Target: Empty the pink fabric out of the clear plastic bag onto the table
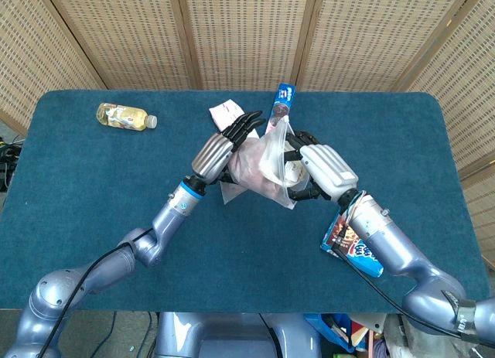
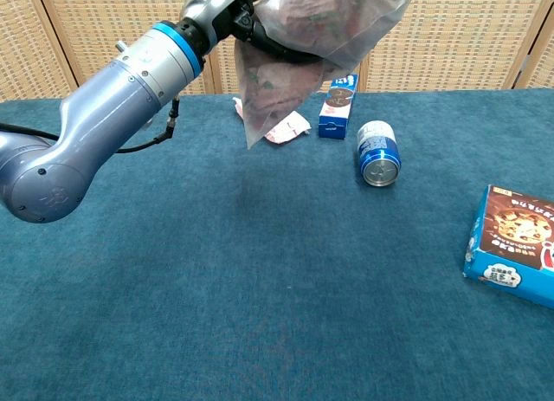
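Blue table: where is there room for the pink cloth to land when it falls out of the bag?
The near middle of the blue table is bare, between the left arm and the blue snack box. The far middle is crowded: a pink-white packet, a blue cookie box and a blue can. A yellow bottle lies far left.
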Available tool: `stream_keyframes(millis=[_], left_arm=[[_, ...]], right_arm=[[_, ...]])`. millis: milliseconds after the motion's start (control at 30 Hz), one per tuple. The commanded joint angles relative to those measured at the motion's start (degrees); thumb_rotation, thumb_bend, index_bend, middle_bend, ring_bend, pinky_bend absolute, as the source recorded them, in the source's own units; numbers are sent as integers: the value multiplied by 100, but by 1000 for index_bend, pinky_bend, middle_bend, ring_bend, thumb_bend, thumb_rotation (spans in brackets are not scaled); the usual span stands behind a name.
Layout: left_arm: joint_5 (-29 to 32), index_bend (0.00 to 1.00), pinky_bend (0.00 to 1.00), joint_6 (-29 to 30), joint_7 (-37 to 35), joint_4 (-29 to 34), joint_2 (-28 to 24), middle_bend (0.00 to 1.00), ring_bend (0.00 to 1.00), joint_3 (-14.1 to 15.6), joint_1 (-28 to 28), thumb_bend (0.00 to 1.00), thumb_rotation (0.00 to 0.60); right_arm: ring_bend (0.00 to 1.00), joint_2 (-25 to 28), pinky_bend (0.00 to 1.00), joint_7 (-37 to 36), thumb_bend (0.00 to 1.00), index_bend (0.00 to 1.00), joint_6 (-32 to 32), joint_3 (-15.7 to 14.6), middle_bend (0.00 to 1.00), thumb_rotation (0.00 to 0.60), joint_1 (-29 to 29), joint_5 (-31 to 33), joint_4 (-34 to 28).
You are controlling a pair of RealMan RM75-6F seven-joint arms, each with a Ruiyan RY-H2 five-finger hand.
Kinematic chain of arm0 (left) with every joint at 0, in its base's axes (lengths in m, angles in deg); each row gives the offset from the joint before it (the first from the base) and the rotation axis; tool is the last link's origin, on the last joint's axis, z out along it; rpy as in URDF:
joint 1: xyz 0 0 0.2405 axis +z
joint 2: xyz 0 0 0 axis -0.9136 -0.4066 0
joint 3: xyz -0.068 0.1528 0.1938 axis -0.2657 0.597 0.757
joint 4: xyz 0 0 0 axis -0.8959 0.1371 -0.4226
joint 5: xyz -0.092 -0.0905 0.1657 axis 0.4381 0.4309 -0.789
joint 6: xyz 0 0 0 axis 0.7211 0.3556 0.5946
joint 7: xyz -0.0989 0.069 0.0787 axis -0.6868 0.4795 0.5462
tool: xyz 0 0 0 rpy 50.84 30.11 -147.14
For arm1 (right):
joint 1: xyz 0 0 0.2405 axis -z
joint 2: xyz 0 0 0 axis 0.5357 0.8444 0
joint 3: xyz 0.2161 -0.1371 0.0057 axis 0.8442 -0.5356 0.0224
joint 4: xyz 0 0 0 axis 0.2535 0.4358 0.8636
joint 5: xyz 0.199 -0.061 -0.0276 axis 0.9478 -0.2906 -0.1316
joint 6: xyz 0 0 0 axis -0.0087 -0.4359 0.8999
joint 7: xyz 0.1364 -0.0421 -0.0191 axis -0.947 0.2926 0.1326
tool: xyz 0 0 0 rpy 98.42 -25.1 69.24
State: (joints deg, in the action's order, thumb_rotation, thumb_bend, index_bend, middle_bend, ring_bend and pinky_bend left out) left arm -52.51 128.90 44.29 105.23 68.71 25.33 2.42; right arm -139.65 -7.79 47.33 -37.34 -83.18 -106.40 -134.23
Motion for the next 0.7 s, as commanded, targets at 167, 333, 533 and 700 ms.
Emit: stream_keyframes(millis=[167,333,533,700], left_arm=[[-102,2,27,-37,24,137,-243,0,0,172,150,182,600],[-174,0,0,-96,18,268,-557,0,0,354,343,167,600],[-190,0,0,-220,4,590,-1077,0,0,525,595,143,600],[-245,0,0,-346,-12,787,-1412,0,0,697,751,141,600]], right_arm=[[74,27,47,-96,639,748,19,47,151,600,58,-133,-24],[74,82,47,-140,638,748,4,49,151,600,118,-327,-47],[74,78,47,-223,639,748,-9,53,154,600,162,-481,-48],[74,51,47,-271,639,748,-36,60,158,600,162,-575,-52]])
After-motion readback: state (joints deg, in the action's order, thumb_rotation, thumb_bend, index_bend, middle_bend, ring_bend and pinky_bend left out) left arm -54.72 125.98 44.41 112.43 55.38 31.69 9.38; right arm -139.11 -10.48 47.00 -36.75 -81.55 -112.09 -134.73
